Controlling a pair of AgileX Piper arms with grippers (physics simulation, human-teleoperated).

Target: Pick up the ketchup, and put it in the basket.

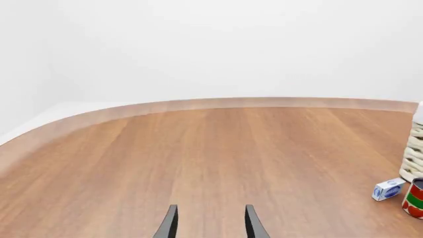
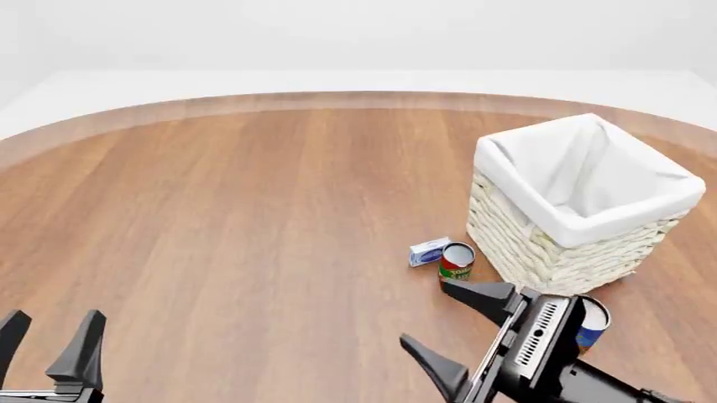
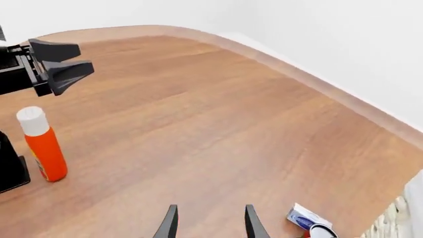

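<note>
Front view: the ketchup [image 3: 41,144] is hidden; right gripper, near the basket [image 2: 560,243], and left gripper both spread, empty

Five loose things on the brown wooden tabletop [image 2: 247,218], two black tools.

One red-orange ketchup bottle with white cap [image 3: 42,145], one cream wicker basket with white lining [image 2: 577,206], one red-and-green can [image 2: 456,261], one orange-and-blue can [image 2: 590,323], one small white-and-blue box [image 2: 428,252]; one left tool [image 2: 50,336], one right tool [image 2: 462,327].
</note>
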